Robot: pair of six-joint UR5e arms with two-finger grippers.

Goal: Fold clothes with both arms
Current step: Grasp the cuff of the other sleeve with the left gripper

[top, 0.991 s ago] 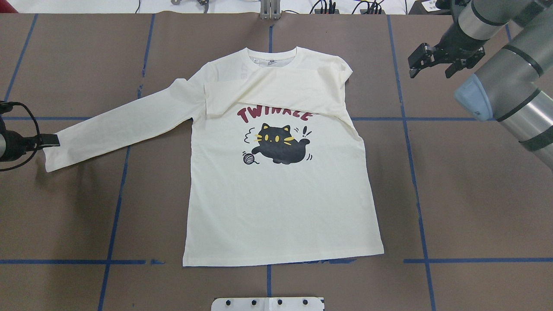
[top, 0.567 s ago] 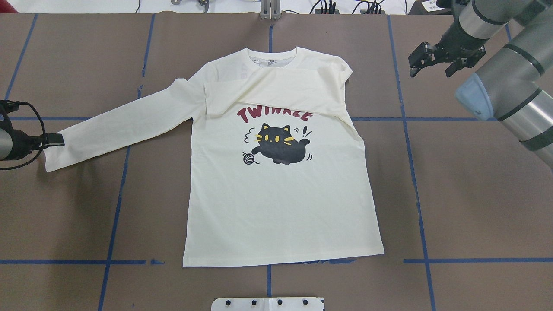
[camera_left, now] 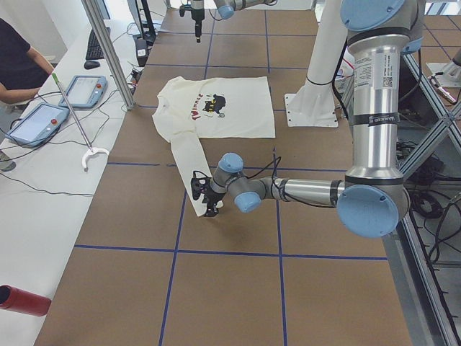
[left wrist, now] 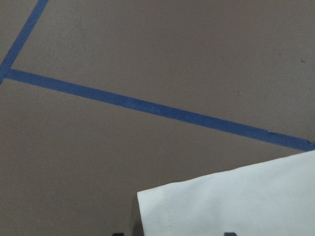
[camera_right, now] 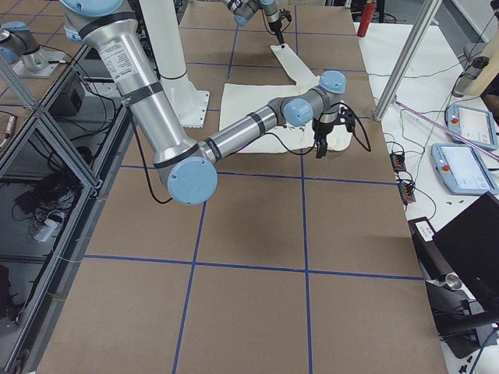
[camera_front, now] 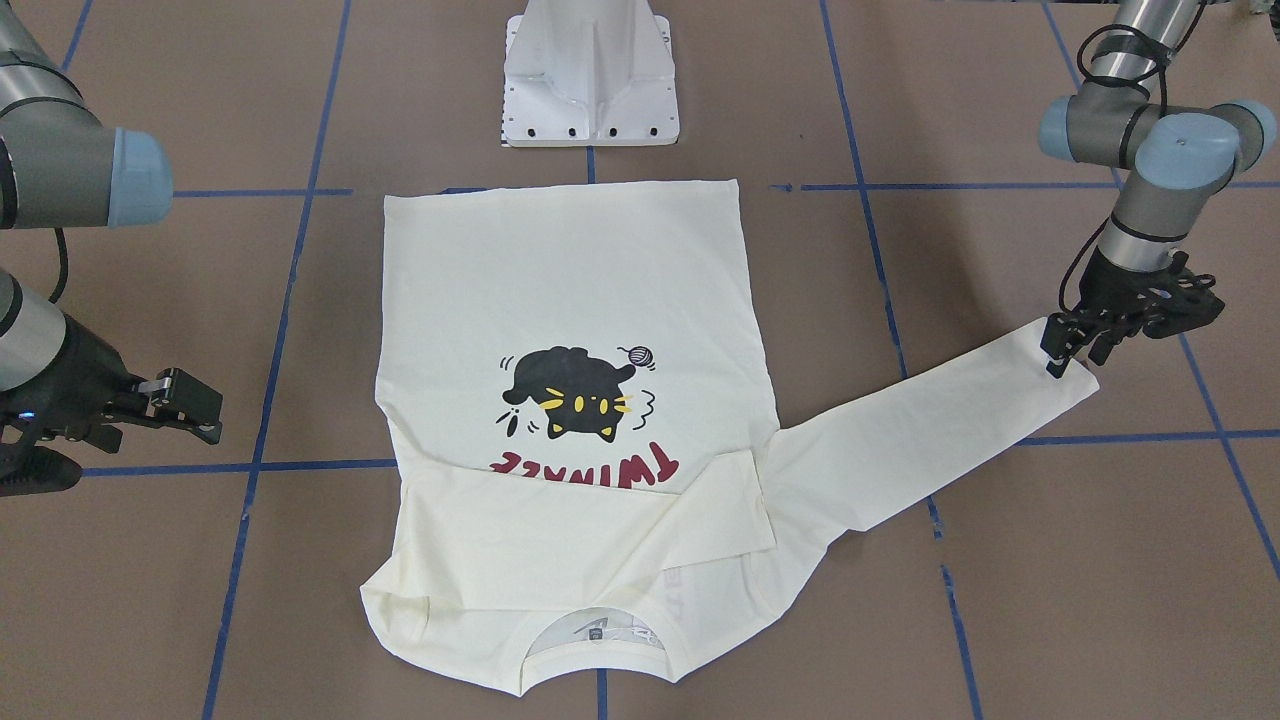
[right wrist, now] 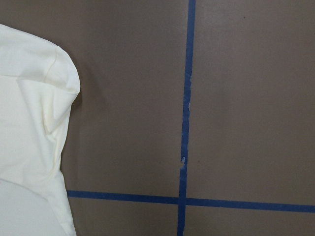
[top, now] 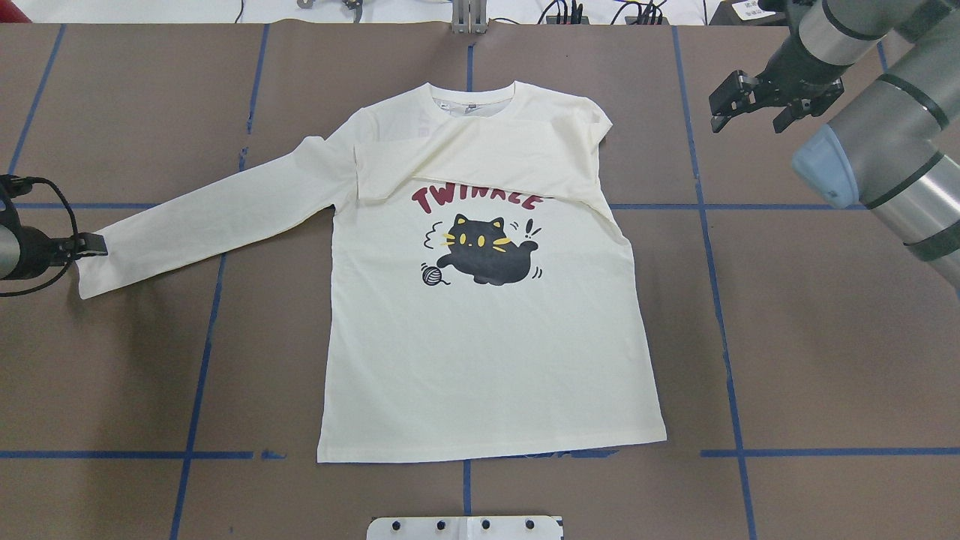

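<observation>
Currently, left hand [camera_front: 1062, 355] is closing on the T-shirt's [top: 487, 360] cuff [top: 94, 271]; right hand [top: 747, 118], spread, over taped bench [top: 825, 337] beside the shoulder; lettering [top: 450, 199] is being part-covered by folded sleeve [top: 480, 161].

A wide table [top: 112, 360] covered in brown sheeting, marked into large squares by blue tape lines [top: 112, 454]. Along one long side runs a white bench [camera_left: 43, 180] holding two teach pendants [camera_left: 86, 90], a keyboard [camera_left: 94, 45], loose cables [camera_left: 29, 189] and a red cylinder [camera_left: 21, 299]. A slanted aluminium post [camera_left: 108, 50] rises at the bench's edge. A person [camera_left: 18, 65] in a dark top sits there.
</observation>
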